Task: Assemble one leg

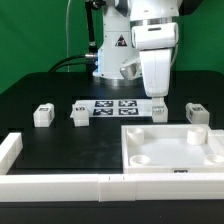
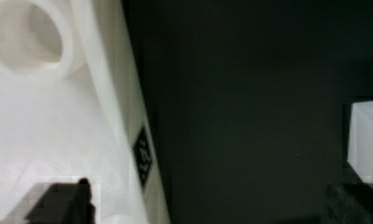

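Gripper (image 1: pixel 158 108), its two sides wide apart and empty, hovers at the white panel's (image 1: pixel 170 150) far edge. A leg (image 1: pixel 197 113) stands ungrasped nearby, toward the exterior view's right. The pickup looks yet to begin, and likely calls for sidestepping over the leg, then descending.

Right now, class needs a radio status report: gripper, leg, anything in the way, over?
Gripper open, empty, over edge of white panel. Leg loose on table, not held. Nothing seen blocking.

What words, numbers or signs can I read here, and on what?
No words, brands or numbers are readable.
robot base: a triangular sign, too small to read.
marker board: black-and-white square tags, patterns only.
Each leg: a square tag, too small to read.
white panel: a dark tag on its edge, blurred.
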Controlling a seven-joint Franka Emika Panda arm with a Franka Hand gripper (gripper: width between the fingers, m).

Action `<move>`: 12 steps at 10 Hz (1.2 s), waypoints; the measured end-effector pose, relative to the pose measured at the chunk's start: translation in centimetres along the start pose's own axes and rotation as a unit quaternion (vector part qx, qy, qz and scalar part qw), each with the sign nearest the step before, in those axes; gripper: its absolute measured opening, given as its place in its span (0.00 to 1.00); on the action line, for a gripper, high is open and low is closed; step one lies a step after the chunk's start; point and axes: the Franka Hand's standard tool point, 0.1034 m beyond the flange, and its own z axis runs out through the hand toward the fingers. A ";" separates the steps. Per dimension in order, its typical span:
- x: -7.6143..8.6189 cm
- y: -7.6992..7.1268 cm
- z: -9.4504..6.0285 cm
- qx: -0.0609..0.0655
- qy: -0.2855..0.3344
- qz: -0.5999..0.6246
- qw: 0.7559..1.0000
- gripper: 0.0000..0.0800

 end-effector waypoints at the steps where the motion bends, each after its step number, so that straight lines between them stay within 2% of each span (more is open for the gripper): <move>1: 0.0 0.0 0.0 0.000 0.000 0.055 0.999 0.81; 3: -0.1 -0.1 0.1 -0.004 0.005 0.169 0.986 0.81; 4: -0.3 -0.7 0.2 -0.012 0.012 0.240 0.971 0.81; 5: -0.2 -1.4 0.4 -0.010 0.014 0.301 0.953 0.81; 9: 1.6 -3.4 0.9 0.002 0.016 0.535 0.845 0.81; 11: 3.7 -4.6 1.0 0.010 0.016 0.618 0.786 0.81; 12: 4.5 -5.1 1.1 0.012 0.016 0.613 0.790 0.81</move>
